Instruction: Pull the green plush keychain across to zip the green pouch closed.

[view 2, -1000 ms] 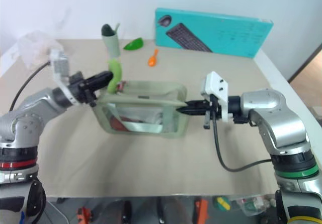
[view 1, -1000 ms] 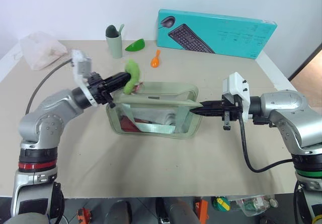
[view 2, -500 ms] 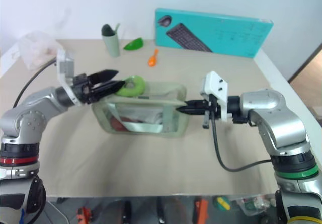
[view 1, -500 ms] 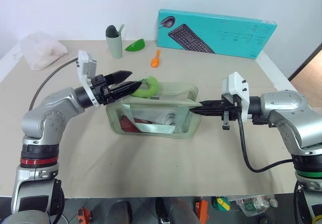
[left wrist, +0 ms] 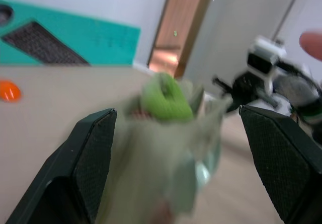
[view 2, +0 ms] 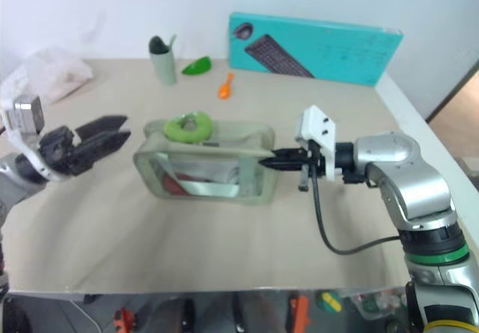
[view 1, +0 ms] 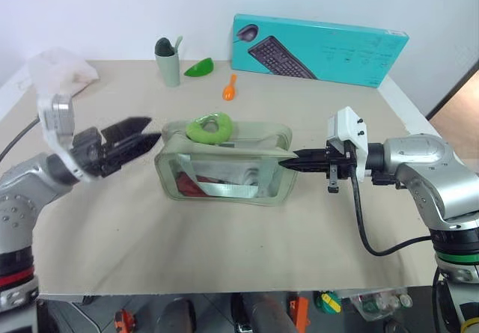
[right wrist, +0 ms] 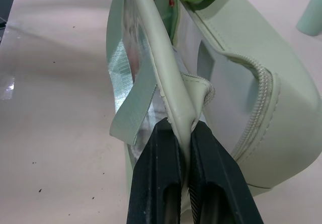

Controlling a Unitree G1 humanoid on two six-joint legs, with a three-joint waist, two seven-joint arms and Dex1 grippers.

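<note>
The green pouch point(view 1: 224, 165) stands upright near the middle of the table point(view 1: 224, 258), its clear window toward the near edge. The green plush keychain point(view 1: 209, 127) lies on the pouch's top a little left of its middle, released and resting free. From the right wrist view the zipper teeth at the right end appear apart, so the zipping is judged to be still unfinished.

The left gripper point(view 1: 133, 140) is seen with its jaws spread wide and nothing between them, standing clear of the pouch's left end over bare table. The right gripper point(view 1: 299, 162) is clenched on the pale tab at the pouch's right end, the fabric being pinched between its two fingers point(right wrist: 161, 183). What is left, by this judgement, is for the plush to be pulled across to zip the pouch closed.

Along the far edge a teal keyboard box point(view 1: 322, 49) is set; near it an orange spoon point(view 1: 230, 87), a glossy green leaf-shaped piece point(view 1: 200, 67) and a small sage-green cup point(view 1: 169, 63) are found. A crumpled plastic bag point(view 1: 63, 67) lies at the far left corner. Nothing is placed between either gripper and the pouch.
</note>
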